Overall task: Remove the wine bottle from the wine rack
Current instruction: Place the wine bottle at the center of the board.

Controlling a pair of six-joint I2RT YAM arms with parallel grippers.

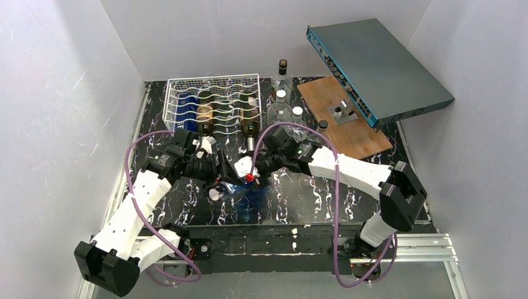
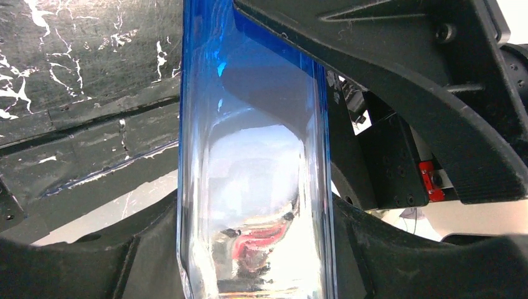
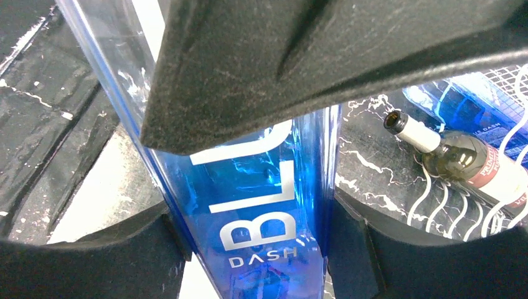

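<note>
Both arms have their jaws clamped on the blue wine bottle [image 3: 261, 212], held just in front of the wine rack [image 1: 212, 86]; likely a handover, so one grip must release next

blue bottle [image 2: 249, 156] cut off by both wrist views' edges, white lettering [image 3: 258, 227] partly behind a finger [image 3: 311, 62]

Bright even light w/ glare on bottle [image 2: 255, 156]; wrist cams soft.
</note>
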